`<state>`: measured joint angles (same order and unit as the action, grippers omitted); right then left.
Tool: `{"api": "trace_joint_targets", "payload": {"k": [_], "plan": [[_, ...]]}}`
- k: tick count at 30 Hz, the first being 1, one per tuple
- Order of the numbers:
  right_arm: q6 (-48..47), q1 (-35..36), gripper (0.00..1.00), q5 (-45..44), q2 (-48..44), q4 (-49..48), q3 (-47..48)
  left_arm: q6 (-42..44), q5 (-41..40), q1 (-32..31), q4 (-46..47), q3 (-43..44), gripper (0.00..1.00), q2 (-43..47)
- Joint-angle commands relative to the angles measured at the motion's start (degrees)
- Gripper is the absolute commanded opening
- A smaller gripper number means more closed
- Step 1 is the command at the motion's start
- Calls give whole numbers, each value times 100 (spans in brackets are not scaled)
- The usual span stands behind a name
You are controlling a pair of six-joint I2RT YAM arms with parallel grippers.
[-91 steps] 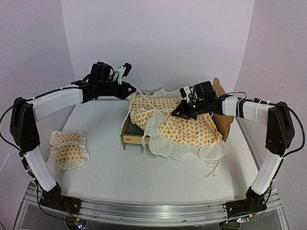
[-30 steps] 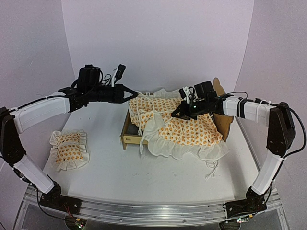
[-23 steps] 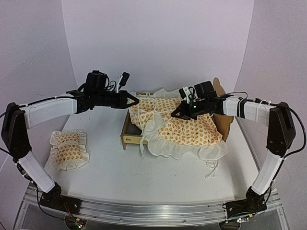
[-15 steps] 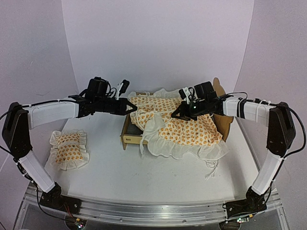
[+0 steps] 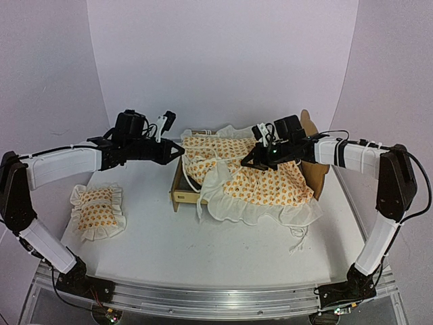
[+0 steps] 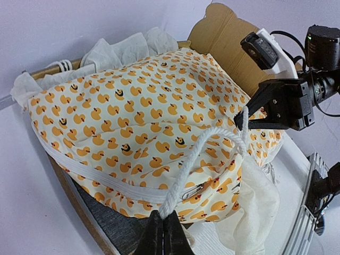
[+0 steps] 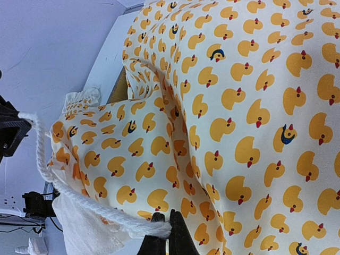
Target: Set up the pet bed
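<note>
Though beneath the duck-print cover [image 5: 264, 183], pet bed [image 5: 184, 198] base barely in view.

Duck-print ruffled cover [image 5: 254, 179] bunched, white cord [image 6: 186, 175] looping off it; matching pillow [image 5: 97, 211] flat on table [image 5: 203, 250], well apart.

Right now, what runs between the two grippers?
A white cord, pinched by the left gripper and the right gripper at either end, spans across the duck-print cover; the left wrist view shows it best.
</note>
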<state>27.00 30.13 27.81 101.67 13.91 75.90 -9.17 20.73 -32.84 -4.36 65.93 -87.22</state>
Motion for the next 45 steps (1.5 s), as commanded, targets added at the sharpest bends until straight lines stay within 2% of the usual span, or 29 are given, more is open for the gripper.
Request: {"api": "trace_joint_targets", "payload": {"k": [1, 13, 16, 22, 36, 40, 45], "plan": [[40, -33, 0, 57, -261, -301, 15, 345, -182, -12, 202, 336, 0, 208], [51, -33, 0, 70, -246, -328, -5, 729, -424, -12, 91, 766, 0, -20], [57, -28, 0, 92, -235, -328, 13, 782, -234, -12, 79, 784, 0, -86], [64, -33, 0, 93, -270, -354, -33, 413, 216, -196, 201, 396, 0, -158], [104, -33, 0, 110, -334, -424, -160, 216, -544, -557, 570, -618, 0, -126], [141, -33, 0, 143, -299, -462, -154, 365, -936, -557, 577, -591, 0, -170], [182, -30, 0, 171, -288, -494, -150, 234, -537, -565, 513, -443, 4, -495]]}}
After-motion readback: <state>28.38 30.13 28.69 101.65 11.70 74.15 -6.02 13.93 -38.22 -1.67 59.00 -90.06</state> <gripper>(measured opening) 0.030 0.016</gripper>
